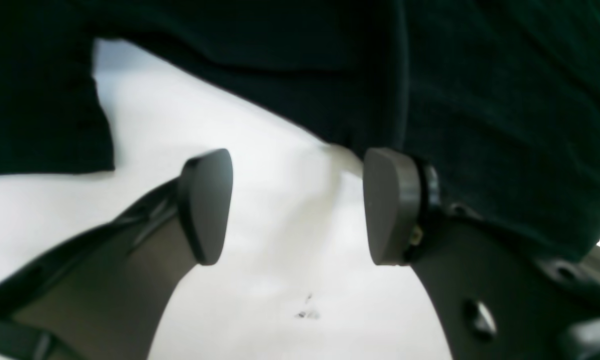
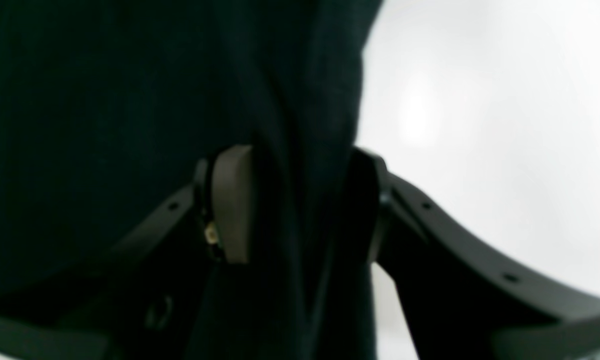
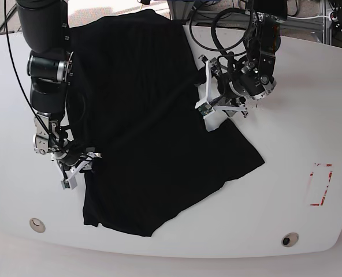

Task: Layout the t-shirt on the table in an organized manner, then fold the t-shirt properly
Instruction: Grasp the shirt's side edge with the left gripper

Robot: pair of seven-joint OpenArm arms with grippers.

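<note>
The black t-shirt (image 3: 142, 115) lies spread over the white table (image 3: 298, 115), its hem toward the near edge. My left gripper (image 3: 203, 86) is at the shirt's right edge. In the left wrist view this gripper (image 1: 297, 207) is open, with only bare table (image 1: 279, 260) between its pads and the shirt (image 1: 505, 100) just beyond and beside the right pad. My right gripper (image 3: 81, 167) is at the shirt's left edge. In the right wrist view its jaws (image 2: 300, 205) stand apart around a fold of the shirt (image 2: 104, 100). The table (image 2: 480, 125) shows to the right.
A red tape rectangle (image 3: 321, 184) marks the table at the right. Two round holes (image 3: 37, 224) (image 3: 289, 238) sit near the front edge. Cables (image 3: 229, 17) hang at the back behind the arm on the right. Dark specks (image 1: 305, 307) dot the table under the left gripper.
</note>
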